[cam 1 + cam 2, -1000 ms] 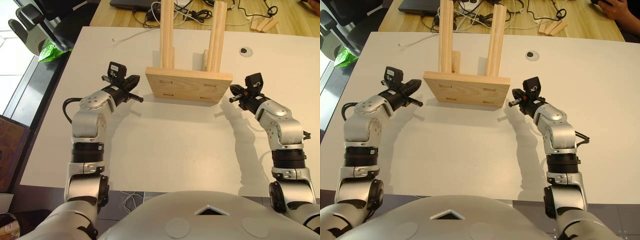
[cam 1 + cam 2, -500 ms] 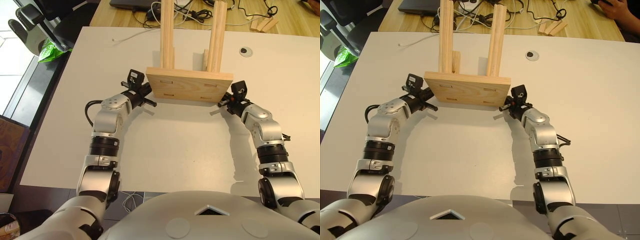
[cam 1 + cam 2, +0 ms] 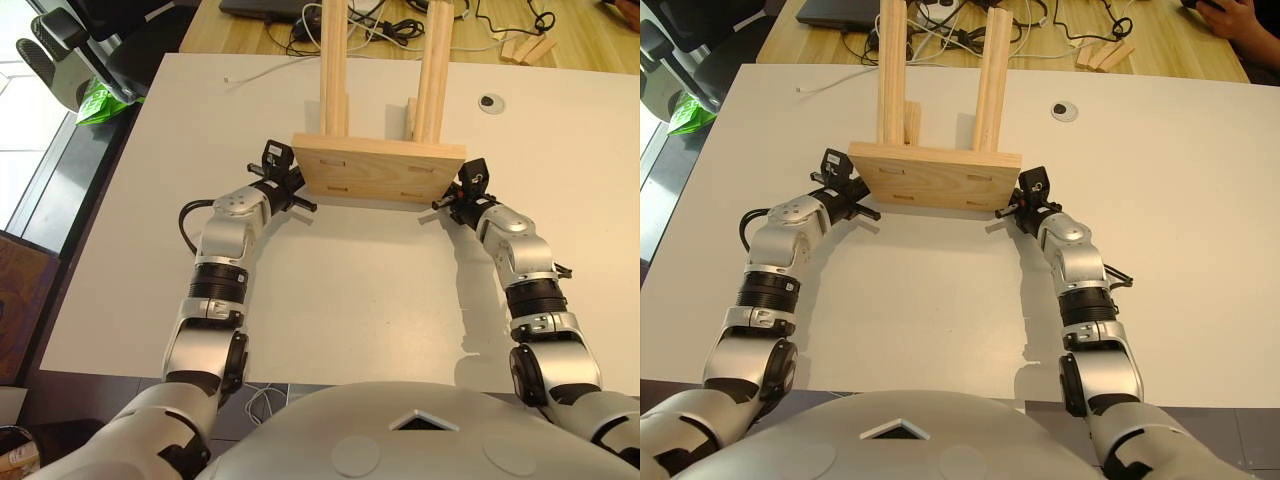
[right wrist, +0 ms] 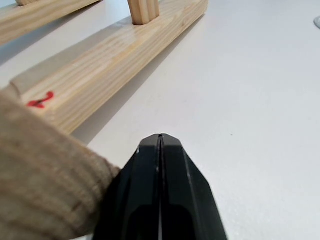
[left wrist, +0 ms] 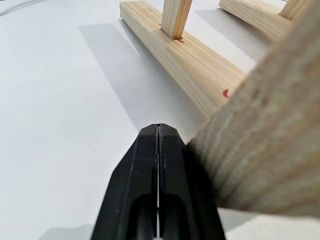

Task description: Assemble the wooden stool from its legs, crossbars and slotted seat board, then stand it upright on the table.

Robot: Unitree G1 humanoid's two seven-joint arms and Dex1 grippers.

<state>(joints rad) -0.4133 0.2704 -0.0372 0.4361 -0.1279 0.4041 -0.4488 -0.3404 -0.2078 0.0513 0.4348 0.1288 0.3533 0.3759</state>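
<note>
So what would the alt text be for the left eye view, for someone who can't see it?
A wooden stool lies on its side on a white table, seat board facing the robot, legs pointing away. The left gripper and right gripper, fingers shut, sit at the board's two ends.

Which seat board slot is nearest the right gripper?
The lower slot on the robot's right, beside the right gripper; the other three lie higher or leftward.
</note>
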